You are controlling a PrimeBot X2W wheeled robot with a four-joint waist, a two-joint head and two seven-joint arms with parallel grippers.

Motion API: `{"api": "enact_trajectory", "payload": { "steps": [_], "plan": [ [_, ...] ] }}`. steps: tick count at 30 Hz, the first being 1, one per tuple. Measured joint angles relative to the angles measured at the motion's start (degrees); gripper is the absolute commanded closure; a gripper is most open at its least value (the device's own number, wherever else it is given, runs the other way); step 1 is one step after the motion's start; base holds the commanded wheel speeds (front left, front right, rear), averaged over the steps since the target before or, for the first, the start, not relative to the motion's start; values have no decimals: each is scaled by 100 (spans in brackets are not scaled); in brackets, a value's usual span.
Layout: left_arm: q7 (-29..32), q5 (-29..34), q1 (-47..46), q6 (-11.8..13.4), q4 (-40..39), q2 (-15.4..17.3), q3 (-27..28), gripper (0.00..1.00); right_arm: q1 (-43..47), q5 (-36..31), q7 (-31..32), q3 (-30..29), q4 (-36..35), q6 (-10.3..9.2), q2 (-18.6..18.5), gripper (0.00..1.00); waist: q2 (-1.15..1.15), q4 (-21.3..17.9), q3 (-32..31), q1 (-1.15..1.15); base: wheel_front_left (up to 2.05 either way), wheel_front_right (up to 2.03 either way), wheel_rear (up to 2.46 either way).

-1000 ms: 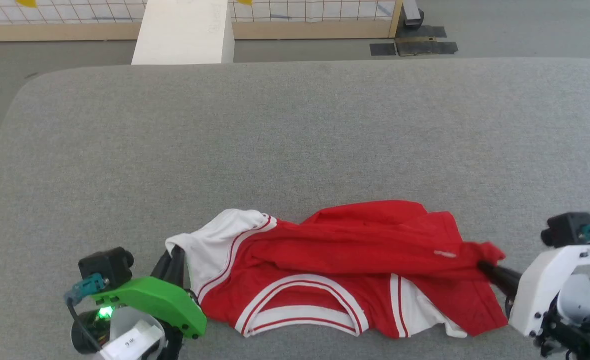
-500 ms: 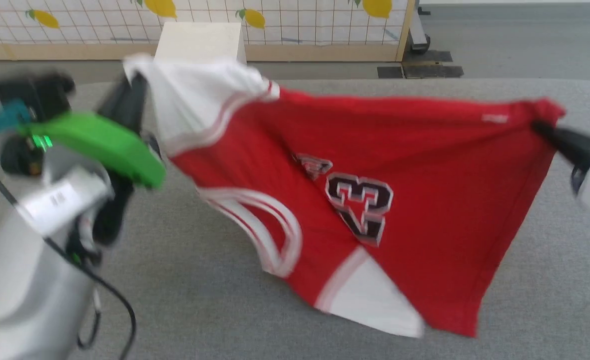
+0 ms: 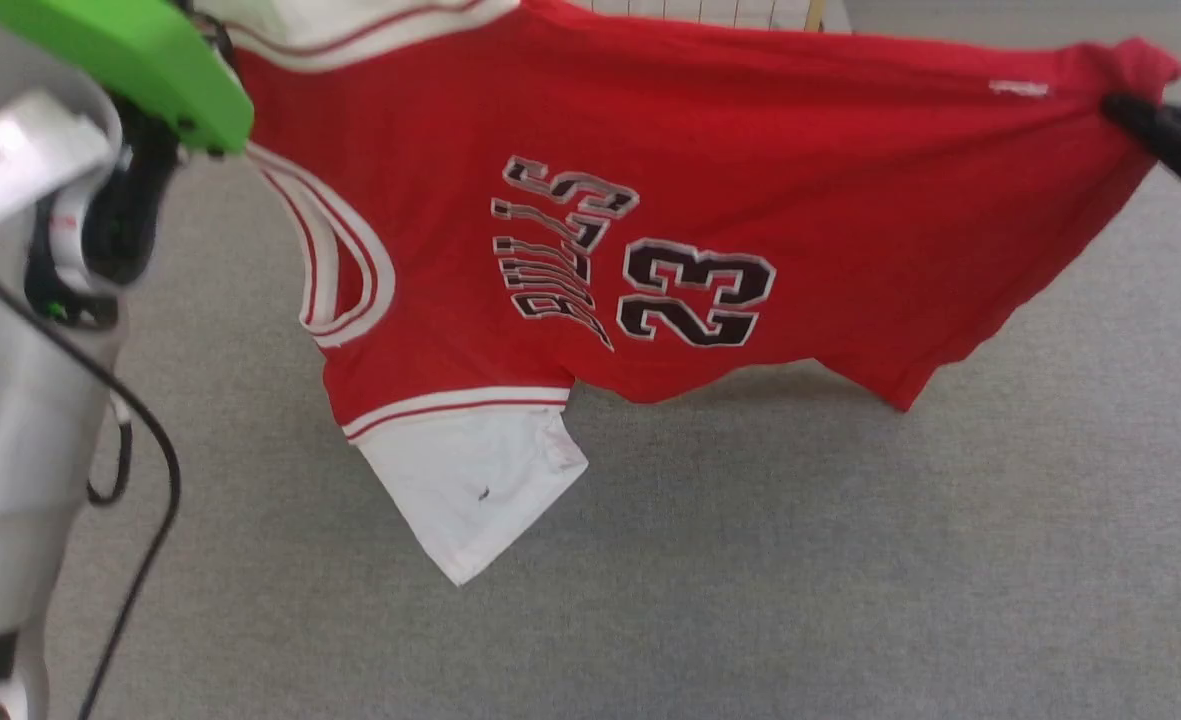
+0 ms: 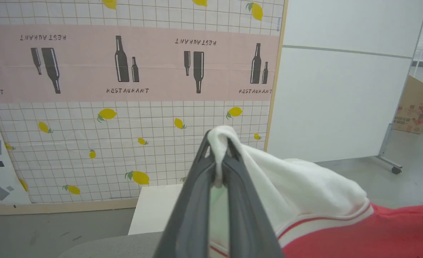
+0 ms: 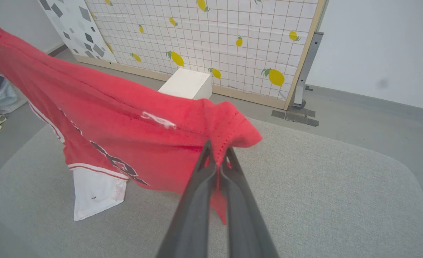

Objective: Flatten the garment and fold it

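My grey table, with the shirt hanging over it

My table (image 3: 850, 560) is covered edge to edge in grey woven cloth, and the right wrist view shows its rounded corners. The shirt (image 3: 850, 200) hangs over the middle of it and throws a soft shadow on the cloth under its red hem. Its lower white sleeve (image 3: 470, 490) droops nearest the surface; I cannot tell whether the tip touches. Past the far edge a white block (image 5: 186, 84) stands on the grey floor (image 5: 358, 107), just beside the table.
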Motion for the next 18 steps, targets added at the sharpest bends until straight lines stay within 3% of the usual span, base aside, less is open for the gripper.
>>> {"api": "enact_trajectory", "payload": {
  "steps": [5, 10, 18],
  "plan": [
    [234, 242, -972, -89, 570, -4, -92, 100, -778, -199, 130, 5, 187, 1, 134, 100, 0, -1, 402, 0, 0, 0, 0],
    [391, 617, -2235, -105, 1213, 2, -194, 100, -2027, -642, 70, -20, 802, 1, 423, 100, 0, -36, 957, 0, 0, 0, 0],
    [263, 1385, -4294, -91, 2141, 30, -365, 100, -4173, -1615, -783, -263, 2176, 1, 880, 100, 0, -160, 1952, 1, 0, 0, 0]
  ]
}}
